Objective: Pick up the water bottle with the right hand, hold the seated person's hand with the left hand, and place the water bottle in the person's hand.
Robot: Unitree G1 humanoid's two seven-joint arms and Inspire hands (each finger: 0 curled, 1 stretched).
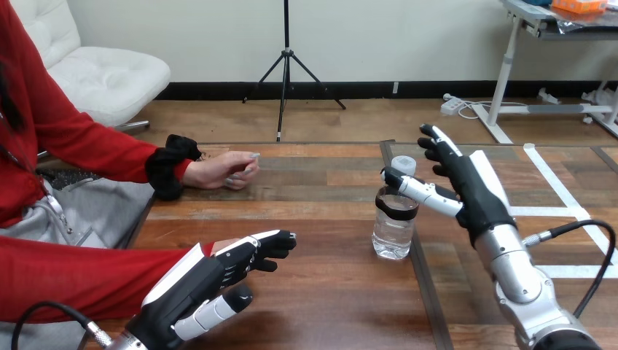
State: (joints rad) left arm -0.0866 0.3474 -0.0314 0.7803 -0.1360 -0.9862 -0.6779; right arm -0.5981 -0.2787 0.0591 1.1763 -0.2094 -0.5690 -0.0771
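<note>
A clear water bottle (394, 222) with a white cap and a black band stands upright on the wooden table (321, 292), right of the middle. My right hand (470, 186) is just right of it and open, fingers pointing forward, with its thumb reaching to the bottle's neck. My left hand (211, 281) hovers low at the front left, open with relaxed fingers. It lies over the end of the person's red sleeve (80, 281), and that arm's hand is hidden beneath it. The person's other hand (222, 171) rests loosely closed on the table at the far left.
A seam (423, 292) runs front to back across the table just right of the bottle. White tape lines (554, 182) mark the table's right part. The person sits at the left side.
</note>
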